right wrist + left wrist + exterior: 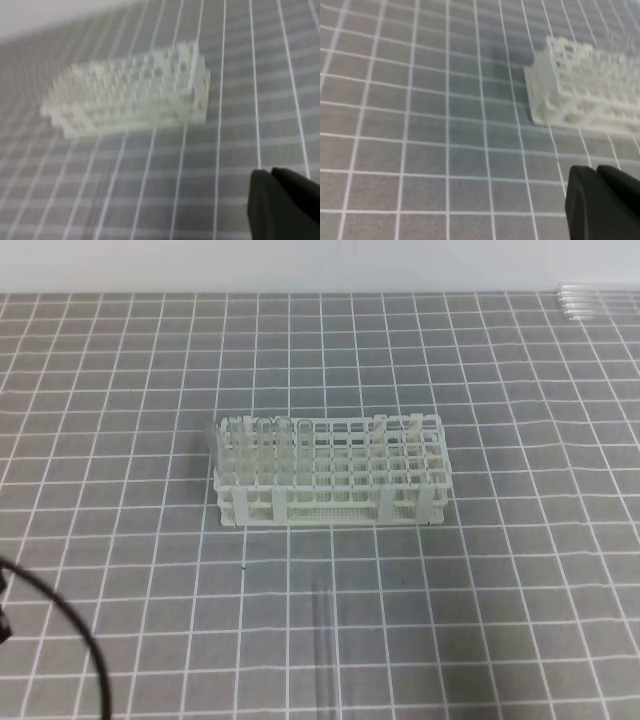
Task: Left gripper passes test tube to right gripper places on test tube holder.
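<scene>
Grey gridded matting [120, 440] carries the test tube holder [330, 472] in the high view; the test tube [326, 640] lies faintly before it (barely visible). Left wrist: left gripper [600, 172] closed, empty, cropped. Right wrist: right gripper [272, 175] likewise, rack blurred.

Grey work mat [120, 440] ruled with a grid of thin white lines, spread flat beneath a pale, plain white wall [300, 265].

Covers the whole surface in the exterior high view, squares shrinking toward the far edge where mat meets wall. Crossed at lower left by a thin black cable [75, 630], curving down and out of the bottom edge. Carries a small cluster of clear glass tubes [598, 300] lying flat at the far right corner, partly cut off by the edge. Shows again in both wrist views as the same grey squares and white lines, blurred in the right one.
</scene>
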